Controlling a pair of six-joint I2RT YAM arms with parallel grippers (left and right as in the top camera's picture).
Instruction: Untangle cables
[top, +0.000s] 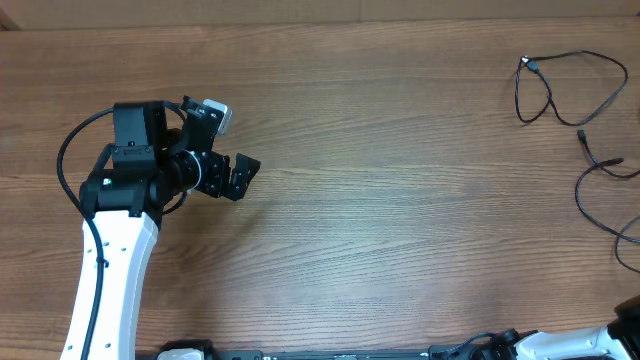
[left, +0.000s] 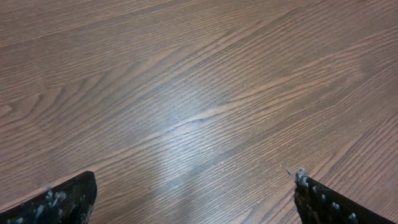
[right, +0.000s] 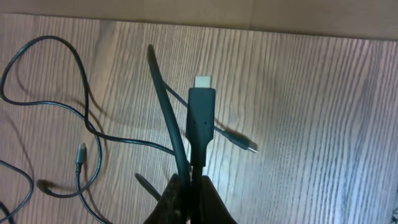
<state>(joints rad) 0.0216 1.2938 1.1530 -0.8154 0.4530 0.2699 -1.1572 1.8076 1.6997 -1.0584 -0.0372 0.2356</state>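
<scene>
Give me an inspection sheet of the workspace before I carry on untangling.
Surface: wood-grain table.
Job's things: thin black cables loose on the table's right side; one held cable gripped below its plug.
Clutter: nothing seen.
Grippers: left pincer open, empty; right pincer shut on the held cable.
Cables: arm cable loops off the left arm.
Surroundings: tan strip beyond the table's far edge.

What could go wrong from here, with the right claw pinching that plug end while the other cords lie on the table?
1. The right claw is shut on the held cable just below its plug. Pulling may drag the loose cables along and tighten any crossings.
2. The left claw hangs open far across the table, so nothing pins the rest down, and the whole bundle could slide.
</scene>
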